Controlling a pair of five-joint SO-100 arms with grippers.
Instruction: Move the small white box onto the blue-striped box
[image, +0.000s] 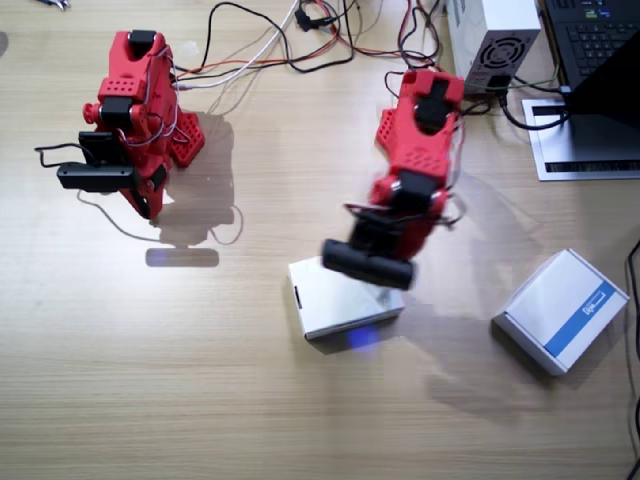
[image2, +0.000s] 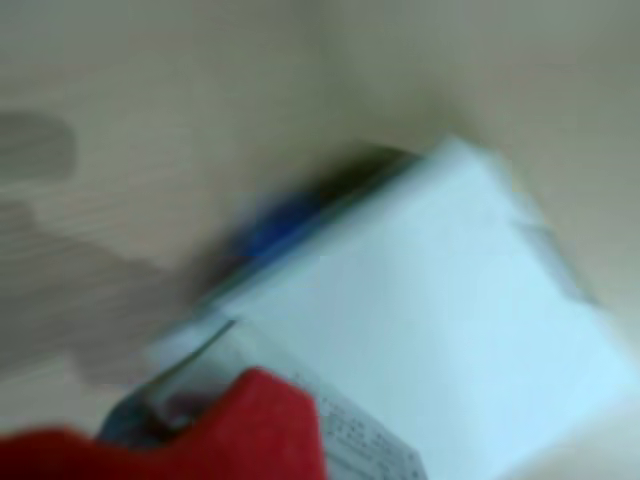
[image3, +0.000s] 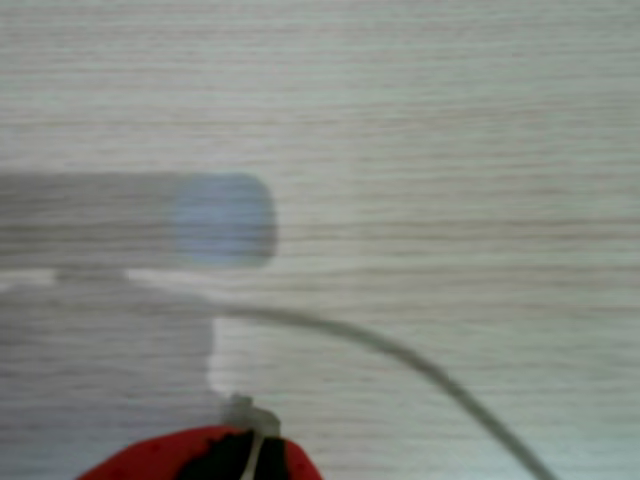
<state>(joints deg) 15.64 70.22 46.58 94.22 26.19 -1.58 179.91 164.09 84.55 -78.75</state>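
The small white box (image2: 365, 445), with dark print, sits blurred right against a red finger (image2: 250, 425) of my left gripper (image: 372, 270), which looks shut on it. That gripper hovers over the far-right part of a plain white flat box (image: 335, 295), and the arm hides the small box in the fixed view. The blue-striped box (image: 565, 310) lies apart on the table, towards the front. My right gripper (image: 150, 198) hangs over bare table with nothing in it, and its jaws look shut in a wrist view (image3: 245, 455).
The plain white flat box (image2: 450, 330) fills one wrist view. Cables (image: 300, 40) run along the far side. A grey power unit (image: 495, 40), a laptop (image: 600, 40) and a paper sheet (image: 585, 150) sit at the far corner. A thin cable (image3: 400, 355) lies under the right gripper.
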